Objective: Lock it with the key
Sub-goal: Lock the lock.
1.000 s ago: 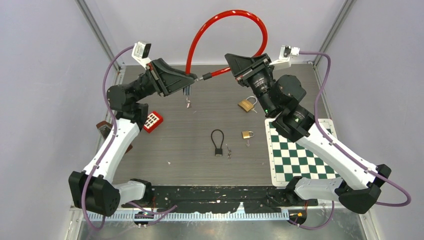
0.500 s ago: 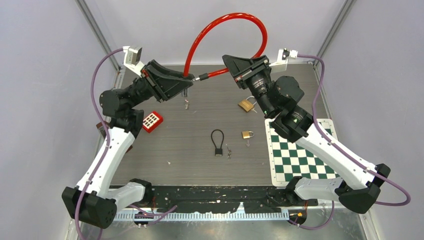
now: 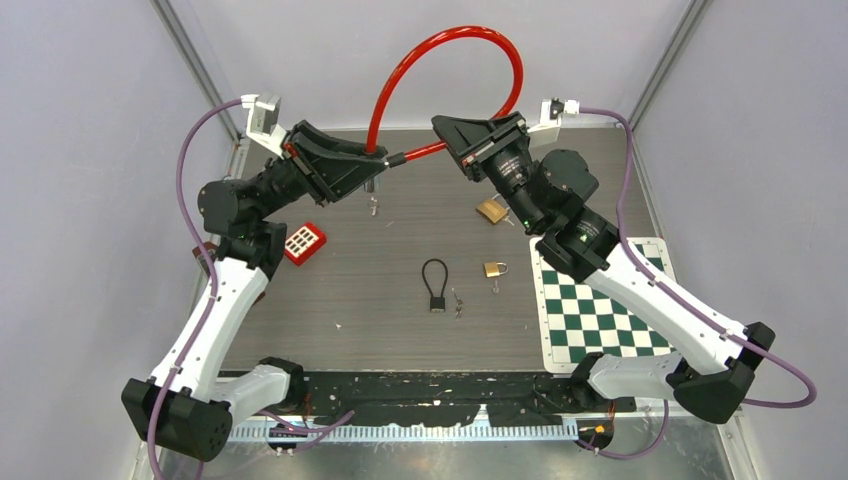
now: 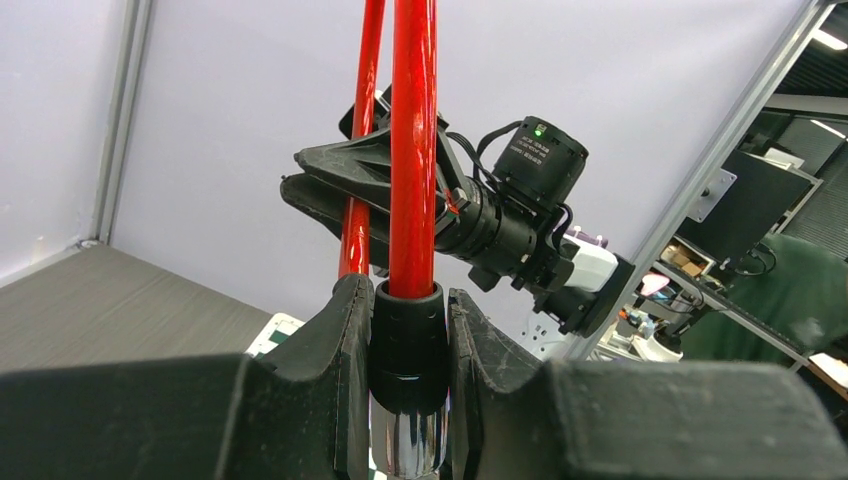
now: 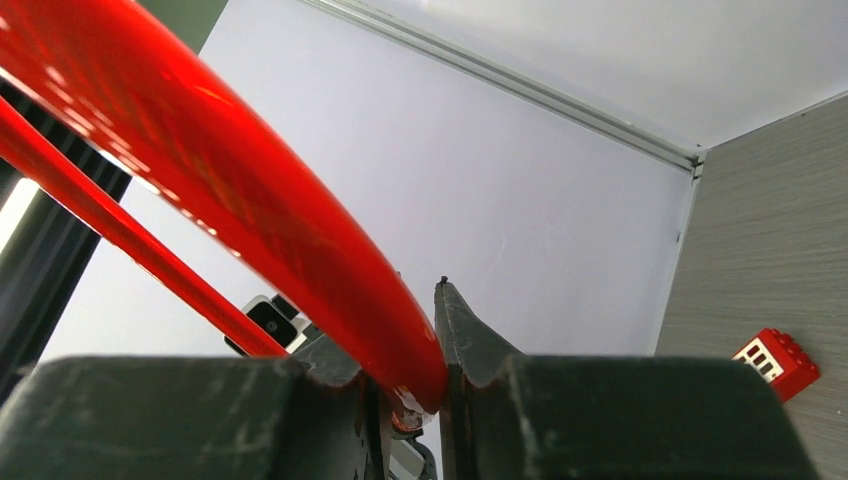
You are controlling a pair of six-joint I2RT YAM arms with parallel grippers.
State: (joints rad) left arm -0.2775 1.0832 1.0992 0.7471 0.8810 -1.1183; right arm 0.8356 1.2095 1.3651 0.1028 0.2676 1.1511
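Both arms are up at the far side of the table [image 3: 380, 330], holding the red cable lock [image 4: 412, 150] in the air between them, looped high toward the far wall.

Left gripper [image 4: 407, 330]: fingers pressed onto the black collar [image 4: 406, 345] at one end of the cable, with a chrome barrel [image 4: 405, 450] showing under it. A small bunch of keys [image 3: 374, 206] hangs just below this gripper. It looks attached to that end, but whether a key sits in the barrel I can't tell.

Right gripper [image 5: 410, 380]: pinching the red cable close to its other end. That end's black tip [image 3: 395, 158] points left and sits just beside the left gripper. Touching or seated? Can't tell from above, and the wrist views don't show the joint.

Progress, as a judgement: lock picked up and both ends brought together, so roughly the middle. Left to do: push the tip fully into the barrel end, then turn the key. Neither is visibly done.

Also on the table, untouched:
- a brass padlock [image 3: 490, 211] far right
- a smaller padlock [image 3: 494, 269] mid right
- a black loop lock [image 3: 435, 285] in the centre, with loose keys [image 3: 458, 303] just right of it
- a red toy brick [image 3: 305, 241] on the left
- a checkered mat [image 3: 600, 310] near right
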